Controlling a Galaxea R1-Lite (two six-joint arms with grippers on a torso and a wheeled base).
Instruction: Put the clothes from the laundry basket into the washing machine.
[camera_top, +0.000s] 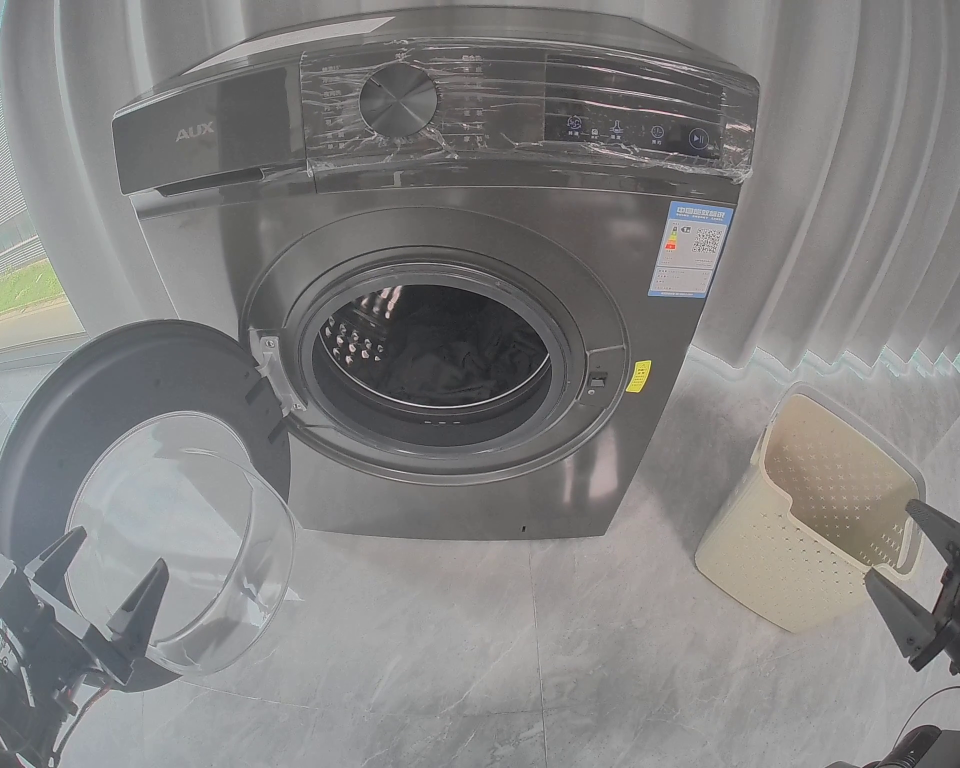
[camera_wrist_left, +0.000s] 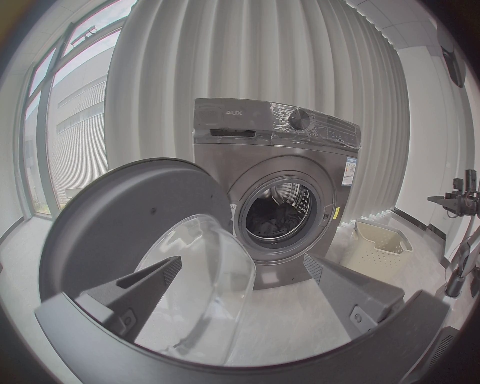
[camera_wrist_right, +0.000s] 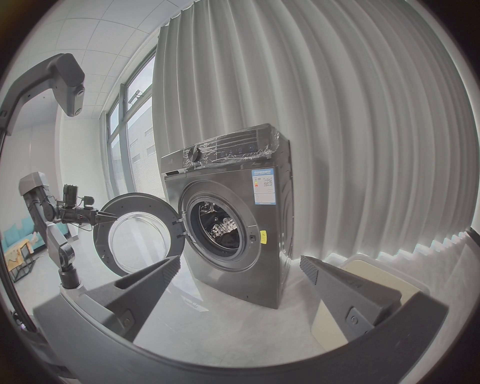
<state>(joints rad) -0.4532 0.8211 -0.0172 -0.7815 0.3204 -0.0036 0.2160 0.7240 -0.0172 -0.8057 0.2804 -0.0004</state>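
The grey washing machine (camera_top: 430, 200) stands ahead with its round door (camera_top: 150, 470) swung wide to the left. Dark clothes (camera_top: 450, 350) lie inside the drum (camera_wrist_left: 277, 212). The cream laundry basket (camera_top: 830, 510) sits on the floor to the machine's right, and its inside looks bare. My left gripper (camera_top: 105, 585) hangs open low at the left, just in front of the door's glass bowl (camera_wrist_left: 200, 285). My right gripper (camera_top: 925, 560) is open at the right edge, beside the basket (camera_wrist_right: 370, 275). Neither holds anything.
Pale curtains (camera_top: 860, 180) hang behind the machine and a window (camera_wrist_left: 65, 125) is at the left. The tiled floor (camera_top: 520, 650) in front of the machine is bare. The open door juts out over the floor at the left.
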